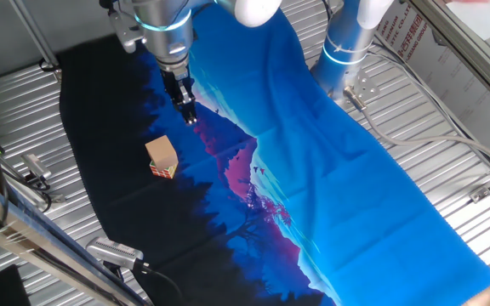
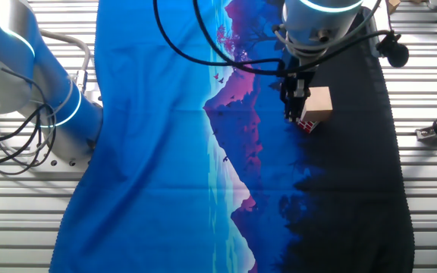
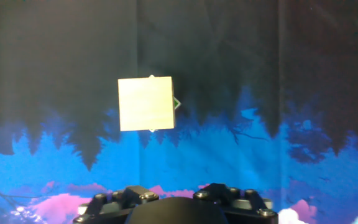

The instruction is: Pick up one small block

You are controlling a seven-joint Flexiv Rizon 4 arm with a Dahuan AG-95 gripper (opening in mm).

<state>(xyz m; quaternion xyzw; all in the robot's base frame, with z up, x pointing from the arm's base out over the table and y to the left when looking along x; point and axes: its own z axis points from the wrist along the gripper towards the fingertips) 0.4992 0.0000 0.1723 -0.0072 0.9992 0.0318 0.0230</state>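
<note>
The gripper (image 1: 189, 113) hangs off to one side of the wooden block (image 1: 162, 151), which sits stacked on a puzzle cube (image 1: 165, 170), so nothing's grasped, and the fingers are spread wide.

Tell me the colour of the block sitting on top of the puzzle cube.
Plain pale tan wood, unmarked. The block shows best in the hand view.

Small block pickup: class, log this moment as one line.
phase: approach | gripper: above cloth, holding nothing | small block: on puzzle cube, not grasped
</note>
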